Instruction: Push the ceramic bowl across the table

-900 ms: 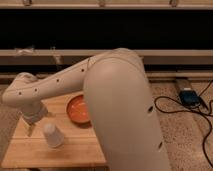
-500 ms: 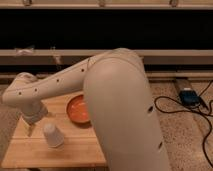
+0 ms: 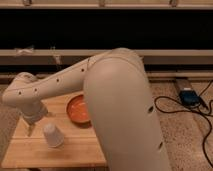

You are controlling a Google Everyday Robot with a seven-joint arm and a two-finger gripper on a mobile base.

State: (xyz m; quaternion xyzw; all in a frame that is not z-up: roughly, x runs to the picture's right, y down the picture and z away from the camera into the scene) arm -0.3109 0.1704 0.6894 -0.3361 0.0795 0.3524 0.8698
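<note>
The ceramic bowl is glossy orange, round and shallow. It sits upright near the middle of the light wooden table, partly hidden on its right by my large arm. My gripper hangs at the left end of the arm, low over the table's left side. It is left of the bowl and apart from it, just up and left of the upturned white cup.
My bulky cream arm covers the table's right part. A blue device with black cables lies on the speckled floor to the right. A dark wall with horizontal rails runs behind the table.
</note>
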